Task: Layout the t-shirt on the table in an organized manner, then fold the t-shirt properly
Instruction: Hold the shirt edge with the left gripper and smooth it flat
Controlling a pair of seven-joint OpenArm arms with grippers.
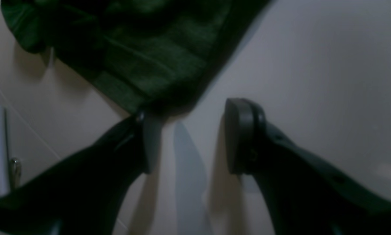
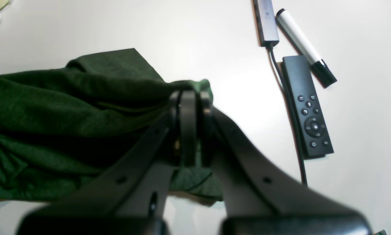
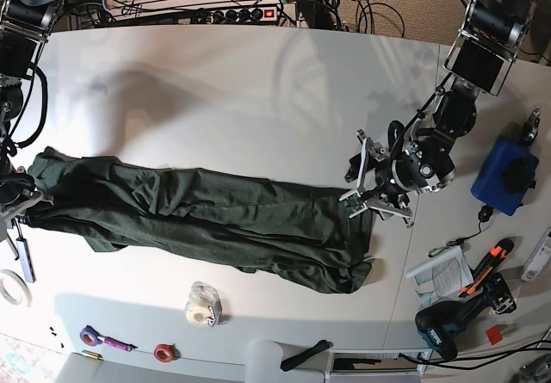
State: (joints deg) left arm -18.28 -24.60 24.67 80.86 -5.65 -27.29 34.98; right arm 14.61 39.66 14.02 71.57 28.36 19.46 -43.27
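Garment status: the t-shirt [image 3: 207, 219] lies stretched in a long, narrow, bunched band across the table [image 3: 241, 99], its long axis running side to side in the base view, one end at the right gripper [image 2: 188, 130] near that view's left edge, the other end beside the left gripper [image 3: 372, 187]. Which end is collar and which is hem cannot be told; the cloth is rolled on itself. Right gripper jaws are clenched on a fold of the fabric, with cloth emerging on both sides of the pads in the right wrist view. Left gripper jaws stand apart, holding nothing; the wrist view shows bare table between the pads and the shirt edge just ahead of them. Risks, as judged: a pull by the right arm alone would drag the unanchored far end and deepen the wrinkles; a shallow closure by the left gripper could catch one layer only, or miss the edge. A remote control [image 2: 308, 106] lies near the right gripper and could be swept by trailing fabric.
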